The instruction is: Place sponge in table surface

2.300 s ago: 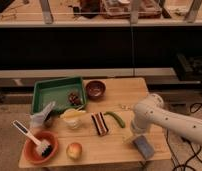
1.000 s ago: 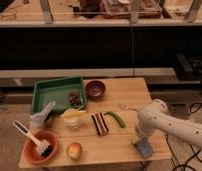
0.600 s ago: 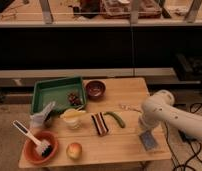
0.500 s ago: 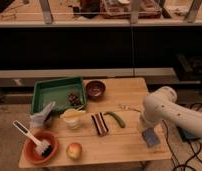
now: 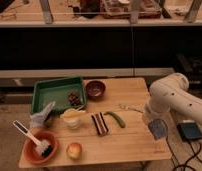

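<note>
The sponge [image 5: 157, 128] is a blue-grey block over the right edge of the light-brown wooden table surface [image 5: 129, 145]. It hangs directly under the end of my white arm. My gripper [image 5: 151, 119] is just above and left of the sponge, right against it. My gripper holds the sponge well clear of the wood.
On the table are a green tray [image 5: 49, 91], a dark bowl [image 5: 95, 89], a green vegetable [image 5: 115, 119], a striped bar [image 5: 99, 123], a yellow cup [image 5: 72, 118], a crumpled cloth [image 5: 42, 117], an orange bowl with a brush [image 5: 40, 145] and an apple [image 5: 74, 150]. A black box [image 5: 189, 131] lies on the floor at right.
My arm has risen, with only a little sideways movement. The sponge has moved with it, from near the front right corner to well above the table.
</note>
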### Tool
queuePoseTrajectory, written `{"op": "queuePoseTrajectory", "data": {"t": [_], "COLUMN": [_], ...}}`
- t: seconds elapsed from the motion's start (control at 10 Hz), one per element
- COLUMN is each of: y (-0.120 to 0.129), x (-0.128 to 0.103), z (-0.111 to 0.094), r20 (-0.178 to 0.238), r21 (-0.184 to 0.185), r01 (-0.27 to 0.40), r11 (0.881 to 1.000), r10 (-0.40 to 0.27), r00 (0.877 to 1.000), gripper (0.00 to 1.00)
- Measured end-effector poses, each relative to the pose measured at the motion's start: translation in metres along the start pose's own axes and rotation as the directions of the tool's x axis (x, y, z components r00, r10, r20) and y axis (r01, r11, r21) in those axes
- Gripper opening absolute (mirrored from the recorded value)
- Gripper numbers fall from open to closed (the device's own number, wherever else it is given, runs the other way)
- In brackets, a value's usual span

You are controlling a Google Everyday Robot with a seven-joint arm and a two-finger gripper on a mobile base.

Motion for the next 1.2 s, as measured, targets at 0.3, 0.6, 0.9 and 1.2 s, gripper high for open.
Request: {"op": "queuePoseTrajectory", "data": {"t": [0.3,0.6,0.9,1.2], "y": [-0.009,-0.024,-0.040,-0.047], "x": [0.004,0.013,0.028,0.030], "z": [0.026,0.088,0.134,0.148], "r20": [0.034,0.075,0.118,0.157], "r21": [0.036,0.079,0.116,0.125], "r01": [0.002,-0.001,-0.005,-0.008], "r11": [0.999,0.997,0.993,0.992], "r10": [-0.003,-0.005,-0.009,-0.012], "r00": [0.999,0.997,0.993,0.988], "gripper": [0.21,0.21,0.21,0.30]}}
